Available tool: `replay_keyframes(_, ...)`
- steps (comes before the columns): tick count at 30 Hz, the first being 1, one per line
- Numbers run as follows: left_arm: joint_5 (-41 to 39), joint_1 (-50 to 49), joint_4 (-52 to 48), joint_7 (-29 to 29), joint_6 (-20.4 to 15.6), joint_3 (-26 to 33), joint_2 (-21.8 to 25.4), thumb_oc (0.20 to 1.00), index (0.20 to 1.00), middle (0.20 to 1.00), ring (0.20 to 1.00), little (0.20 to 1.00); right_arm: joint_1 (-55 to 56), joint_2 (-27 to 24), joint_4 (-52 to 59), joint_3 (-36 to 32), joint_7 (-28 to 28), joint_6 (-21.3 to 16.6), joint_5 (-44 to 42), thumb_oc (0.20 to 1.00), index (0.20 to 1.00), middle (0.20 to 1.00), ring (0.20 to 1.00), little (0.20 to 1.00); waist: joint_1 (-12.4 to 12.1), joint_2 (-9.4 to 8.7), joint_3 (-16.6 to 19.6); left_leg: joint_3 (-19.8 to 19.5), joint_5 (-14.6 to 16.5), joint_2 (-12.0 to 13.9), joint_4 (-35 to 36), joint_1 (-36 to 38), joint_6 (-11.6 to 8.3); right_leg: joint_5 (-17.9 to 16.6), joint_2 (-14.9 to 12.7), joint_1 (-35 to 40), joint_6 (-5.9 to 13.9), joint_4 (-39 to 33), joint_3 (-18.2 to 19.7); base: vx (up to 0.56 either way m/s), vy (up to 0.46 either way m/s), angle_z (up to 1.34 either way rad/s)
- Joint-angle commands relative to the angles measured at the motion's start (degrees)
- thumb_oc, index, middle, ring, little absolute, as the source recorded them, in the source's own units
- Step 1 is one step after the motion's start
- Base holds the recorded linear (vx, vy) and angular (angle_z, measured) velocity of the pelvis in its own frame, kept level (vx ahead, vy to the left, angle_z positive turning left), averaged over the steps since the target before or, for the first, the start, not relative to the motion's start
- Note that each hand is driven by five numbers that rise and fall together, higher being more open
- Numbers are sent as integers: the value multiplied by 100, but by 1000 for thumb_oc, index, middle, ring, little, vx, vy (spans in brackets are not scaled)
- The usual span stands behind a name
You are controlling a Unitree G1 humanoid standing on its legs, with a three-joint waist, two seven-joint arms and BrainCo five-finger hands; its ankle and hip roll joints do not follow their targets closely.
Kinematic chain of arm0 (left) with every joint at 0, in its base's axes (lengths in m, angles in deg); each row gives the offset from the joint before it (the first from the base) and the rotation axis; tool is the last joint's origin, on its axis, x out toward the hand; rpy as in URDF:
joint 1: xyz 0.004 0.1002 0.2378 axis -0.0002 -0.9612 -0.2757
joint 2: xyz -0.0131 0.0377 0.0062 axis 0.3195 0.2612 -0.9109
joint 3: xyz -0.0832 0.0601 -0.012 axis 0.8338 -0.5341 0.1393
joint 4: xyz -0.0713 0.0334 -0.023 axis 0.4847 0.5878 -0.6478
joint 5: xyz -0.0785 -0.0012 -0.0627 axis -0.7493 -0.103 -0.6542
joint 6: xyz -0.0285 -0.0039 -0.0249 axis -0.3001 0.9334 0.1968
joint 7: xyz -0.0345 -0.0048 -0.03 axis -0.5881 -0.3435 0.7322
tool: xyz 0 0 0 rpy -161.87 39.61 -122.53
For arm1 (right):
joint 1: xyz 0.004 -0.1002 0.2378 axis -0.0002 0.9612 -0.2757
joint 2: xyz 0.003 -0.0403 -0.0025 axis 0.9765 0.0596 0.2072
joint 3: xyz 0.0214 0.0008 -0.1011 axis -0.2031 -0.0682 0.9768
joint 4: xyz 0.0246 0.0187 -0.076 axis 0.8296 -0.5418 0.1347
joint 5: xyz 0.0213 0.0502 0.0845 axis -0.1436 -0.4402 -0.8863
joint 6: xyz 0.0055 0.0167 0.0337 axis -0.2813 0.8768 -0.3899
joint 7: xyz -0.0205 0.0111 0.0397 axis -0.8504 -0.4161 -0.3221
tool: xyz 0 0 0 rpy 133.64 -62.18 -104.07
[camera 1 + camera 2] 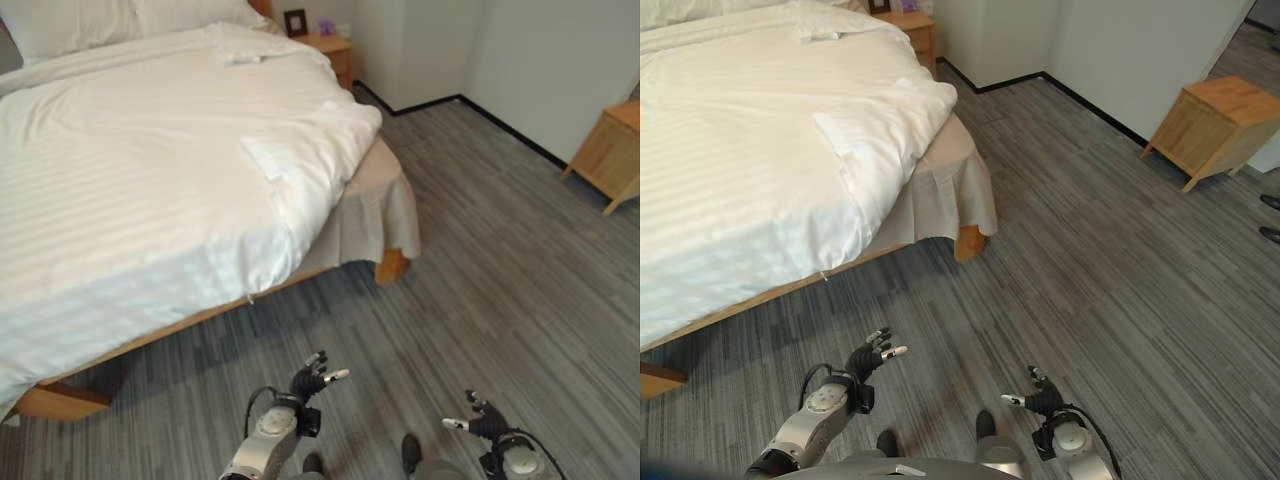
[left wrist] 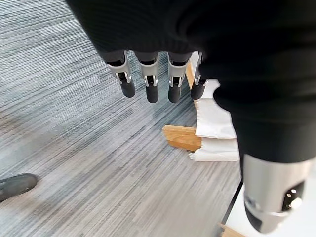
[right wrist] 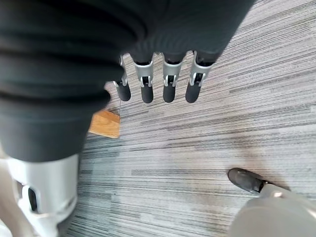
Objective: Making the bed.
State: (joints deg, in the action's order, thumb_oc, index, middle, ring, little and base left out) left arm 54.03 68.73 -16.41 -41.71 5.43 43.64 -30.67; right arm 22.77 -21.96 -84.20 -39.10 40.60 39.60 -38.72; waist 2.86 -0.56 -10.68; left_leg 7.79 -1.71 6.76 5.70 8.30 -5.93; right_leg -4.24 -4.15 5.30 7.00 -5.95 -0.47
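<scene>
Standing off the bed's foot corner. White duvet (image 1: 150, 190) ahead and leftward, rumpled corner fold nearest. Left hand (image 1: 312, 382) closer to it; right hand (image 1: 478, 420) farther. Both empty, fingers straight.

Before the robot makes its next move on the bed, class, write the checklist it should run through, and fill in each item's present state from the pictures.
1. Left hand free: ok, fingers straight, holding nothing, over the floor.
2. Right hand free: ok, fingers straight, holding nothing.
3. Hands at the duvet: not ok, both hang apart from the bed.
4. Duvet lies flat: not ok, the near corner is folded back and bunched, baring the bed skirt.
5. Pillows in place at the head: ok.
6. Path to the bed corner: ok, bare floor between; the wooden bed leg stands under the corner.
</scene>
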Motion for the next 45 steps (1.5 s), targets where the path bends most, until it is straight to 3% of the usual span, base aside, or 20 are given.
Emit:
replay_keyframes(1, 216, 312, 152, -133, -132, -103, -52, 1000, 1000, 1000, 1000, 1000, -176, -133, 99, 69, -30, -179, -230, 1000, 1000, 1000, 1000, 1000, -153, 106, 0, 527, -1, -501, -70, 115, 220, 145, 90, -13, 220, 95, -644, 0, 0, 0)
replay_keyframes(35, 97, 272, 249, -200, -62, -52, -77, 1000, 1000, 1000, 1000, 1000, -182, -145, 94, 31, -59, -182, -362, 1000, 1000, 1000, 1000, 1000, -155, 97, 89, 379, 95, -525, -70, 73, 200, 260, 98, 74, 154, 95, -878, 20, -8, 2)
replay_keyframes(39, 66, 444, 199, -282, -69, 46, 0, 1000, 1000, 1000, 1000, 1000, -353, -257, 355, 44, -113, -151, -183, 1000, 1000, 1000, 1000, 1000, -96, 198, -103, 475, 45, -419, -70, -200, 216, 471, 59, -643, 96, 906, -931, -76, -33, -1)
replay_keyframes(40, 60, 480, 212, -304, -106, 58, 31, 1000, 1000, 1000, 1000, 1000, -418, -289, 399, 47, -126, -170, -167, 1000, 1000, 1000, 1000, 1000, -105, 191, -127, 557, 16, -458, -260, -256, 206, 479, 52, -637, 62, 865, -892, 31, -67, -14)
replay_keyframes(41, -4, 532, 225, -306, -149, 55, 37, 1000, 1000, 1000, 1000, 1000, -470, -338, 461, 37, -113, -180, -167, 1000, 1000, 1000, 1000, 1000, -112, 151, -179, 599, 44, -475, -921, -547, 134, 470, 9, -616, 37, 812, -910, 65, -118, -21)
replay_keyframes(42, -87, 539, 213, -273, -194, 37, 35, 1000, 1000, 1000, 1000, 1000, -424, -431, 576, -18, -52, -172, -137, 1000, 1000, 1000, 1000, 1000, -138, 80, -245, 618, -119, -405, -1750, -909, -26, 442, -49, -521, -2, 697, -954, 53, -211, -24)
replay_keyframes(43, -167, 576, 127, -200, -211, -18, 64, 1000, 1000, 1000, 1000, 1000, -390, -556, 754, -112, -60, -213, -172, 1000, 1000, 1000, 1000, 1000, -133, 3, -356, 577, -660, -194, -2884, -1389, -387, 431, -65, -457, -90, 628, -1006, 88, -255, -31)
replay_keyframes(44, -227, 616, 103, -111, -203, -72, 51, 1000, 1000, 1000, 1000, 1000, -336, -689, 897, -175, -58, -212, -129, 1000, 1000, 1000, 1000, 1000, -173, -72, -461, 509, -1130, -59, -3463, -1767, -620, 464, -72, -216, -169, 460, -1084, 84, -306, 7)
replay_keyframes(45, -227, 708, 91, -91, -176, -136, 57, 1000, 1000, 1000, 1000, 1000, -360, -845, 1096, -220, -97, -218, -38, 1000, 1000, 1000, 1000, 1000, -225, -183, -618, 375, -1340, -58, -4290, -2173, -782, 481, -121, -83, -247, 407, -1125, 105, -235, 47)
